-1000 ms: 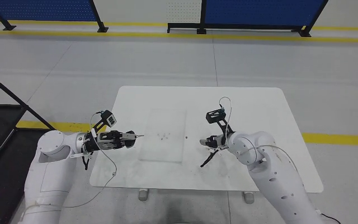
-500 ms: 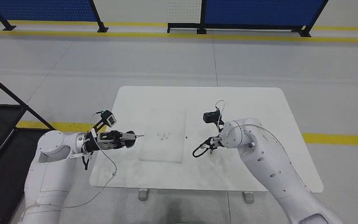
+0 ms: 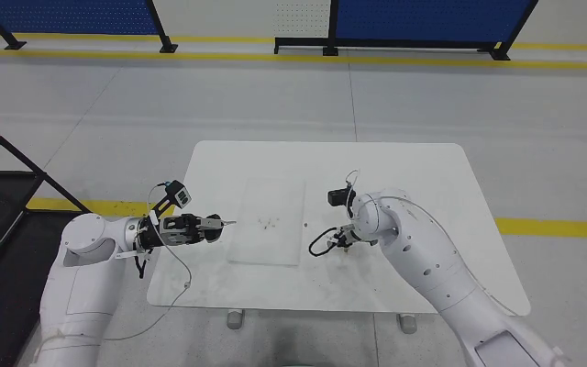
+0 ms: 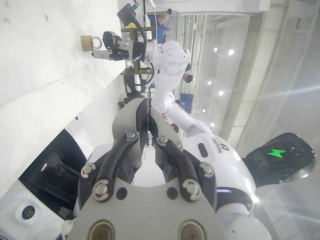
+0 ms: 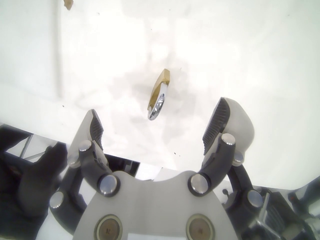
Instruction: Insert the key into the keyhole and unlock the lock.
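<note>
A small brass padlock (image 5: 158, 89) with a silver shackle stands on edge on the white table (image 3: 413, 183). My right gripper (image 5: 159, 110) is open just above it, one finger on each side of the shackle end and neither touching. The left wrist view shows the padlock (image 4: 87, 43) on the table with my right gripper (image 4: 103, 46) close against its shackle. My left gripper (image 3: 216, 223) hovers over the table's left part, shut on the key (image 3: 229, 222), whose thin tip points toward the right arm. Between the shut fingers (image 4: 142, 116) the key is a thin edge.
A pale rectangular mat (image 3: 268, 220) lies in the middle of the table between the two arms. A small brown speck (image 5: 67, 1) sits near the mat's edge beyond the lock. Blue barrier panels (image 3: 431, 18) stand on the floor behind the table.
My right gripper has come down and turned, ending close above the padlock. The left arm with the key has stayed still.
</note>
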You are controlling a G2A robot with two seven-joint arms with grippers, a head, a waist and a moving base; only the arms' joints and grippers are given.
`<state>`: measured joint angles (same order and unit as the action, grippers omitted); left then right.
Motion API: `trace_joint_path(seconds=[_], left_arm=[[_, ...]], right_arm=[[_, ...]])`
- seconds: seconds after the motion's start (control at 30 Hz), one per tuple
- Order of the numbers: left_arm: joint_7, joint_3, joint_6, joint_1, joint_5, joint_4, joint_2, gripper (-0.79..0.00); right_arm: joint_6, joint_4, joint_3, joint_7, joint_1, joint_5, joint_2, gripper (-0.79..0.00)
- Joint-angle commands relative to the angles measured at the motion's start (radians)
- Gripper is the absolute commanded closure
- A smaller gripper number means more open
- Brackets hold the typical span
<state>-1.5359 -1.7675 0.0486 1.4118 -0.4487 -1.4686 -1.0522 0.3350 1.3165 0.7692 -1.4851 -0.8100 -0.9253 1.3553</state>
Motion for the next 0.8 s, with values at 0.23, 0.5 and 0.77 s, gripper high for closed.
trace_joint_path(seconds=[0.23,0.5,0.77], left_arm=[[0.000,0.000,0.000,0.000,0.000,0.000,0.000,0.000],[0.000,0.000,0.000,0.000,0.000,0.000,0.000,0.000],[0.000,0.000,0.000,0.000,0.000,0.000,0.000,0.000]], right_arm=[[0.015,-0.051,-0.028,0.015,0.012,0.006,0.025,-0.446],[0.028,-0.087,-0.024,0.028,0.019,0.009,0.037,-0.391],[0.048,-0.112,-0.013,0.048,0.017,0.002,0.043,-0.379]])
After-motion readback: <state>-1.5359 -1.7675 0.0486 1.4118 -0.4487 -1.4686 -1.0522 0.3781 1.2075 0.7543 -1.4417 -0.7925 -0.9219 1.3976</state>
